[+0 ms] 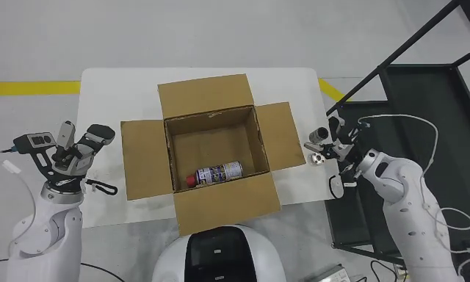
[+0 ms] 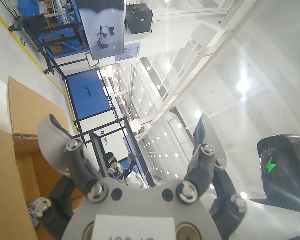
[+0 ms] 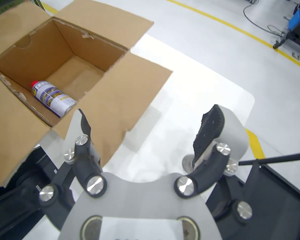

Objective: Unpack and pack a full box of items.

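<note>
An open cardboard box point(image 1: 143, 157) stands in the middle of the white table point(image 1: 110, 91), all four flaps folded out. Inside, a spray can point(image 1: 214, 173) with a red cap lies on its side against the near wall. My left gripper point(image 1: 87, 135) hangs open beyond the box's left flap, over the table's left edge; in its wrist view the left gripper point(image 2: 127, 128) points upward with nothing between its fingers. My right gripper point(image 1: 317, 146) stands open just off the box's right flap. The right gripper point(image 3: 147, 123) is empty, with the box point(image 3: 130, 96) and the can point(image 3: 53, 98) beyond it.
A dark metal rack point(image 1: 411, 113) with a sloping bar stands close to the table's right edge, right behind my right arm. A yellow floor line point(image 1: 37, 87) runs behind the table. Bare tabletop shows behind the box and beside its flaps.
</note>
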Controlling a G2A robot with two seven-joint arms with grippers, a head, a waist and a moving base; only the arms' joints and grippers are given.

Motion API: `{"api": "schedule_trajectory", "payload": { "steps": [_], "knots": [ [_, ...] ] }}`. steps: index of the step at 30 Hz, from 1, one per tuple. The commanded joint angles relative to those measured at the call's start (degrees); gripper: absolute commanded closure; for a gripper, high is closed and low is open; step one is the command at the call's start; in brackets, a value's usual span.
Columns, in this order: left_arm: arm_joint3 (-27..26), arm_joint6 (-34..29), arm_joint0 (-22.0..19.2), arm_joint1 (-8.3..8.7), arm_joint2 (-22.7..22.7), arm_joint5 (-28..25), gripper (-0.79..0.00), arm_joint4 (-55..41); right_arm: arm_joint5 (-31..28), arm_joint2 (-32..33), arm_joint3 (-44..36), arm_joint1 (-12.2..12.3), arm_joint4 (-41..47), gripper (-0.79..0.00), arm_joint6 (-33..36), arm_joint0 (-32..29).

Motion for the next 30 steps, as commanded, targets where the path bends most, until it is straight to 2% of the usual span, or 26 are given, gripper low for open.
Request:
{"api": "schedule_trajectory", "payload": {
  "steps": [1,11,27,30],
  "knots": [
    [0.0,0.0,0.0,0.00,0.0,0.0,-0.785,0.0,0.1,0.7,2.3,0.1,-0.9,-0.785,-0.9,-0.7],
    [0.0,0.0,0.0,0.00,0.0,0.0,-0.785,0.0,4.9,-0.8,10.9,0.0,-4.6,-0.785,-2.9,-0.3],
    [0.0,0.0,0.0,0.00,0.0,0.0,-0.785,0.0,5.2,-1.1,11.2,0.0,-4.8,-0.785,-3.2,0.0],
    [0.0,0.0,0.0,0.00,0.0,0.0,-0.785,0.0,6.7,-1.9,11.3,-0.1,-5.7,-0.785,-2.3,0.1]
  ]
}}
